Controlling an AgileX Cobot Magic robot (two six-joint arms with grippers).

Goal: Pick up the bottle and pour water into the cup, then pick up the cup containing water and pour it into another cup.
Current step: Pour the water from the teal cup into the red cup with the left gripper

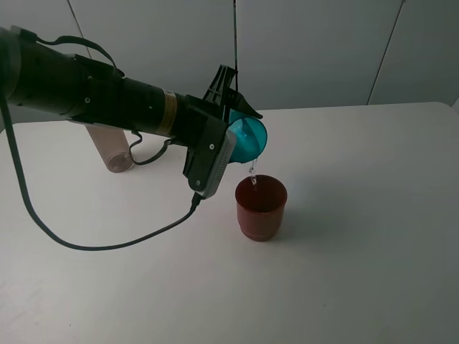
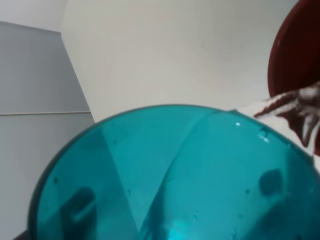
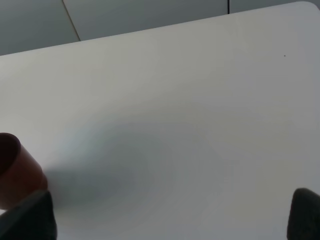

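My left gripper [image 1: 234, 120] is shut on the teal-blue cup [image 1: 249, 138] and holds it tipped on its side above the dark red cup [image 1: 261, 208]. A thin stream of water [image 1: 253, 174] falls from its rim into the red cup. In the left wrist view the teal cup [image 2: 175, 175] fills the lower half of the frame and the red cup [image 2: 295, 55] shows at the edge. The pinkish-tan bottle [image 1: 113, 149] is on the table behind my left arm, partly hidden. My right gripper [image 3: 165, 217] is open and empty, with the red cup [image 3: 15, 170] off to one side.
A black cable [image 1: 107, 244] from my left arm loops over the white table [image 1: 358, 215]. A grey panelled wall [image 1: 308, 50] runs along the table's far edge. My right arm is outside the exterior view.
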